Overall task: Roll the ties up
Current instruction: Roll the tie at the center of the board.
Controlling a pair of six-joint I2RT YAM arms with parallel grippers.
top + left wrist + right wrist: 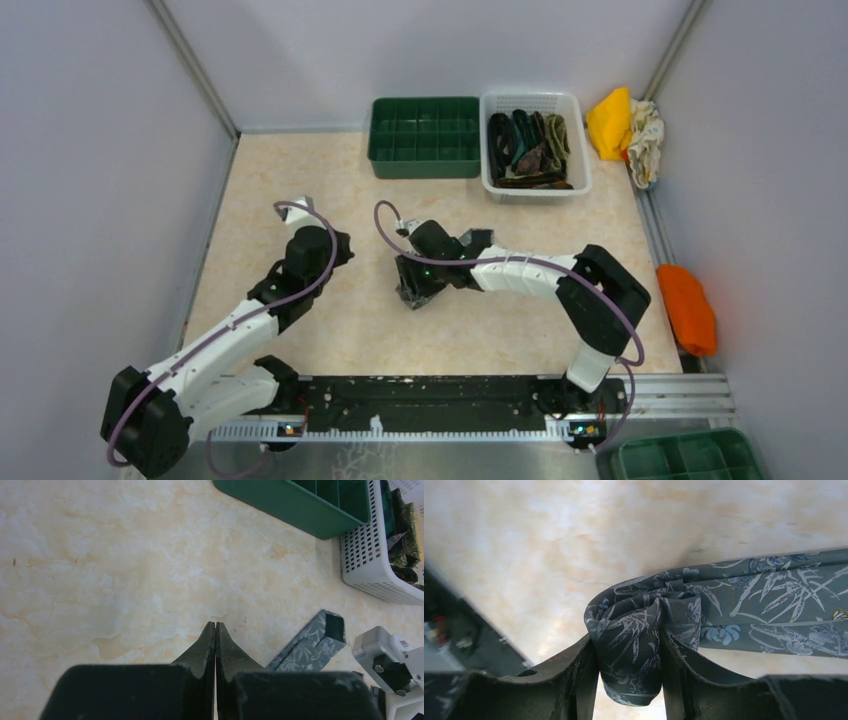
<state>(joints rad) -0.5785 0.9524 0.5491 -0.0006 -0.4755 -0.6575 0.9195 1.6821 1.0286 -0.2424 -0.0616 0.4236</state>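
The grey tie (634, 625) is a woven, faintly glossy strip patterned with pale bamboo leaves and small blue blossoms. We see its end doubled into a soft rounded loop, while the rest runs flat toward 3 o'clock in the right wrist view. The right gripper (626, 642) clasps that loop, its matte black fingers (579, 675) pressed against both sides of the fold. From above, we find the tie near the middle of the beige marbled table (300, 170). The left gripper (215, 628) hovers at the tie's 10 o'clock, tapered jaws pressed together on nothing. At the tie's 12 o'clock stands a green plastic divided tray (424, 167), and at 1 o'clock a white lattice basket (536, 190) holds dark ties (528, 148), bunched and looped
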